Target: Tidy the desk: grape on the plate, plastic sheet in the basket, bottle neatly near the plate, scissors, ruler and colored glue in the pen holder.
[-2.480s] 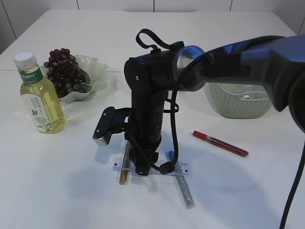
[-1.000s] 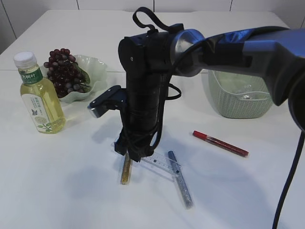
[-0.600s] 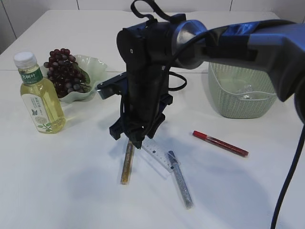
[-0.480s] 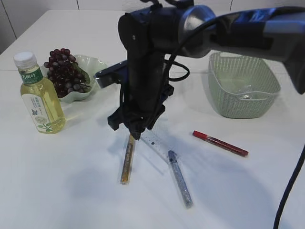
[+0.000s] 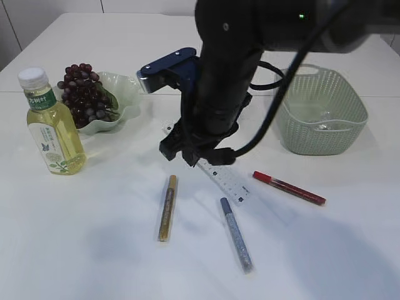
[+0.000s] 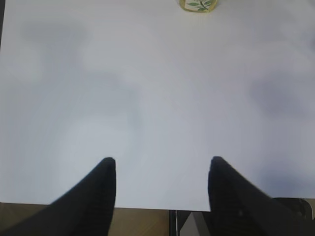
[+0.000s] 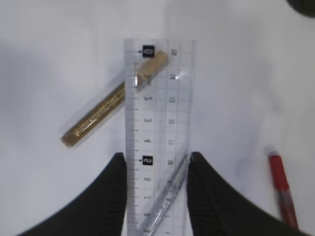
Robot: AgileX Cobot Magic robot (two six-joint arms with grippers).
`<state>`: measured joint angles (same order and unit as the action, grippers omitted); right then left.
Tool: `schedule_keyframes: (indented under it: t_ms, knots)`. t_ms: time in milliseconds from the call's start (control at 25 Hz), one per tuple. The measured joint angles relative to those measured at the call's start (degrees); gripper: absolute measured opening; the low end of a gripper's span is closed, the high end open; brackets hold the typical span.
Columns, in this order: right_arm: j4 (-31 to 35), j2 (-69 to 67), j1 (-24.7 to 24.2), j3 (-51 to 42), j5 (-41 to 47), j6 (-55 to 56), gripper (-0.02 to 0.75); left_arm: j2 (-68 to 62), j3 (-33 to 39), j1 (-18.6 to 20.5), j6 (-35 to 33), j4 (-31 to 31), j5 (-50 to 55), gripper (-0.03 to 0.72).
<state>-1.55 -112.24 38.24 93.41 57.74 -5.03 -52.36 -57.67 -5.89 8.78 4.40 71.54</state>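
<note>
Ruler [image 7: 158, 132] first: our right gripper [image 7: 156, 196] has its two fingers closed on the clear strip's long edges, and in the outside view the ruler [image 5: 226, 181] hangs slanted below the wrist, its free end low over the table [image 5: 94, 262]. Our left gripper [image 6: 161, 189] stands open and empty over bare tabletop, with only the bottle's base at 12 o'clock in its own view. We see the black edge of the pen holder at the top right corner of our right gripper's view, so we judge the step in hand to be carrying the ruler off to where it stands; to do it well we should lift enough that the low end clears the glue sticks, keep the grip square so the smooth plastic does not pivot, and tilt the ruler upright before lowering it in. From the middle of the table, the gold glue stick [image 5: 167, 207] lies at 7 o'clock, the silver glue stick [image 5: 235, 233] at 5 o'clock and the red glue stick [image 5: 289, 187] at 4 o'clock, all loose on the table. The grape [image 5: 84, 94] already sits on the plate [image 5: 125, 90] at 10 o'clock, the bottle [image 5: 53, 125] stands just beside it, and the basket [image 5: 322, 119] at 2 o'clock holds something clear, likely the plastic sheet.
</note>
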Motion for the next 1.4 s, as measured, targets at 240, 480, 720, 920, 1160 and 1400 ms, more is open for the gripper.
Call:
schedule_keyframes:
  t_ms: [240, 480, 720, 920, 1160, 1400]
  knots:
    - [-4.02, 10.66, 0.00, -17.46, -24.17, -0.12, 0.300, 0.00, 0.00, 0.00, 0.00, -0.10, 0.00, 0.435]
    - [-5.35, 13.54, -3.57, -24.49, -42.78, -0.15, 0.299, 0.00, 0.00, 0.00, 0.00, -0.21, 0.00, 0.435]
    - [-5.53, 13.63, -10.34, -24.73, -56.59, -0.15, 0.299, 0.00, 0.00, 0.00, 0.00, -0.21, 0.00, 0.435]
    - [-5.53, 11.46, -12.18, -23.24, -70.89, -0.15, 0.299, 0.00, 0.00, 0.00, 0.00, -0.21, -0.22, 0.435]
    - [-4.69, 2.76, -13.81, -14.64, -77.42, -0.15, 0.299, 0.00, 0.00, 0.00, 0.00, -0.21, -0.68, 0.435]
    - [-3.41, -6.69, -15.52, -3.00, -77.95, -0.15, 0.299, 0.00, 0.00, 0.00, 0.00, -0.21, -3.34, 0.435]
